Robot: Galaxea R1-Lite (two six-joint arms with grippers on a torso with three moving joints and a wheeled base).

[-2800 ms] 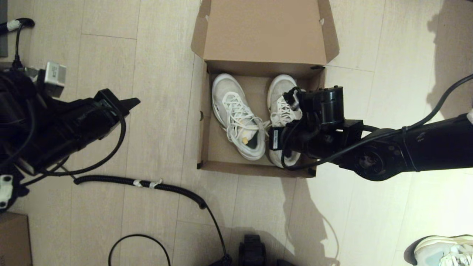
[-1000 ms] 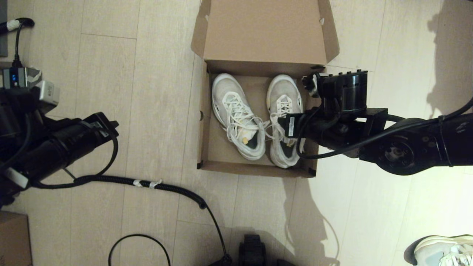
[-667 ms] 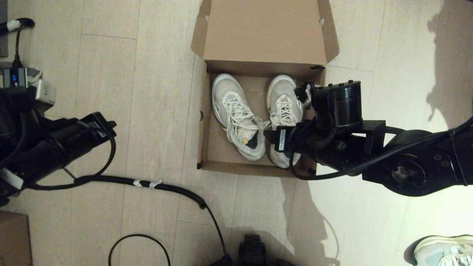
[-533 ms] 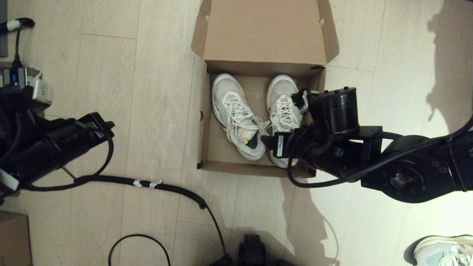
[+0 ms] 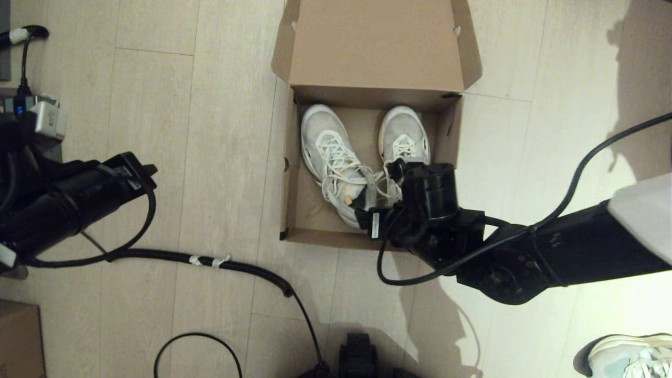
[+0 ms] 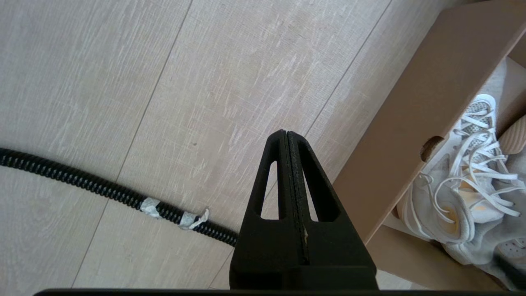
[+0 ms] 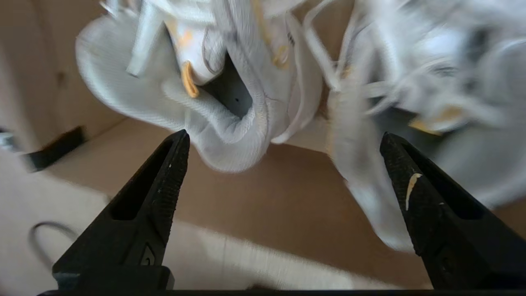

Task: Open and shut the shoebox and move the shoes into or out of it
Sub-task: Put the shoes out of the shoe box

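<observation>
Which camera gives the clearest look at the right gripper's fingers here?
The right wrist view: the right gripper shows both fingers spread wide apart above the heels of the shoes in the shoebox. In the head view the arm's own wrist hides the fingers. The left wrist view shows none of it.

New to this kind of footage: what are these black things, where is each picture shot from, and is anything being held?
It is a two-armed robot. The head view looks down at the floor from the robot's head. An open shoebox holds two white shoes. The other two pictures come from cameras on the wrists, looking past the black fingers. The right gripper is open, hovering over the heels of the shoes near the box's front wall, gripping nothing. The left gripper is shut and empty, parked over bare floor beside the box, near a black ribbed cable. Another sneaker lies on the floor at the robot's right.
</observation>
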